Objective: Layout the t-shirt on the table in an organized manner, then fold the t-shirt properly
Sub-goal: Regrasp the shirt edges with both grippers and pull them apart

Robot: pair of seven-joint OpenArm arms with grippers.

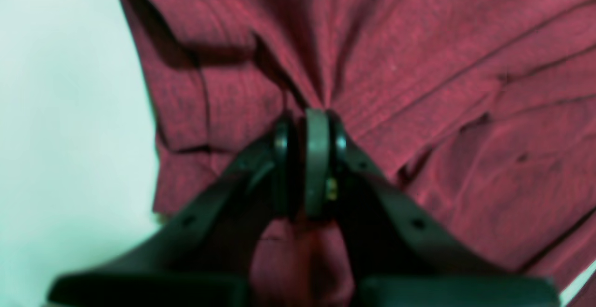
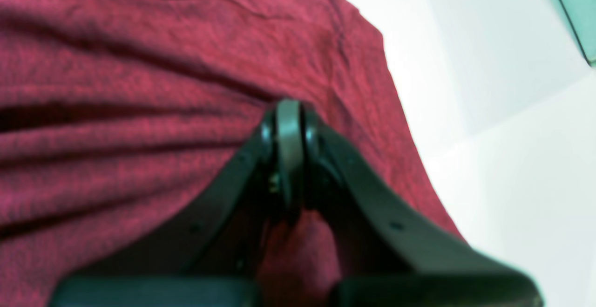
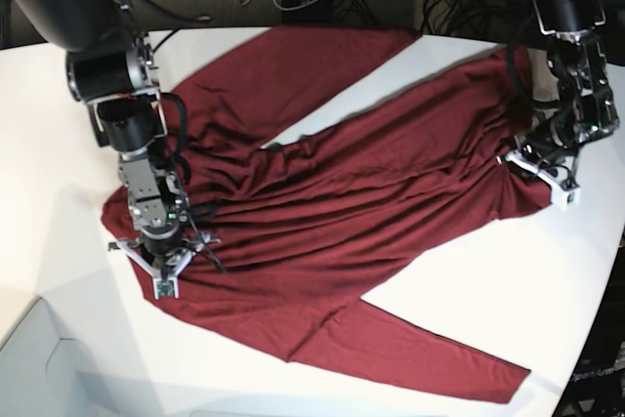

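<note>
Both black grippers, the left gripper (image 1: 309, 125) and the right gripper (image 2: 288, 125), are closed tightly on cloth of the dark red, thin, wrinkled long-sleeved t-shirt (image 3: 342, 202), which lies spread across the big white table (image 3: 59, 144). Pulling apart too hard could, I think, slip the thin fabric free or bunch it. Wrist views are blurred; the pinched edges stay hidden.
</note>
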